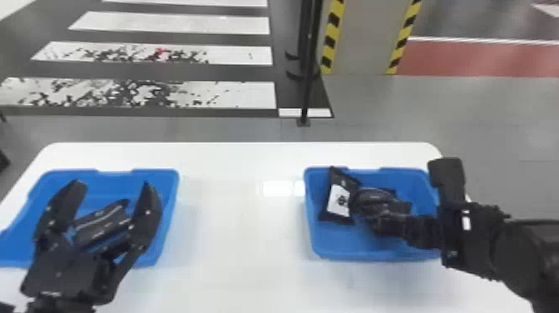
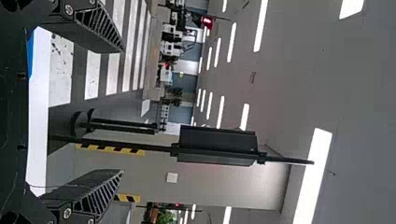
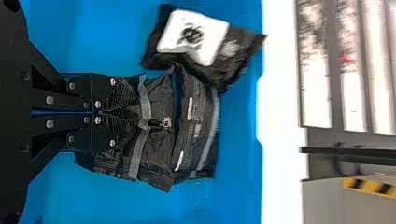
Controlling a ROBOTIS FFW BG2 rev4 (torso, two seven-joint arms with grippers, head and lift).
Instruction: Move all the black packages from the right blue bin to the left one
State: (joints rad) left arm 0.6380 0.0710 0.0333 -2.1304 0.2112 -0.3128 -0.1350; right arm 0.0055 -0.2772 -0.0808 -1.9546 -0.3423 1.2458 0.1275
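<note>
Black package (image 3: 156, 156) sits at the tips of the right gripper (image 1: 374, 217), material gathered between its fingers, which are drawn together on it. Second black package (image 3: 198, 130) just past it; white-labelled package (image 1: 340, 202) beside these. All three in right blue bin (image 1: 374, 251). Left blue bin (image 1: 170, 204): at least one black package (image 1: 100, 224). Left gripper (image 1: 112, 184) over that bin, fingers wide apart, nothing held
</note>
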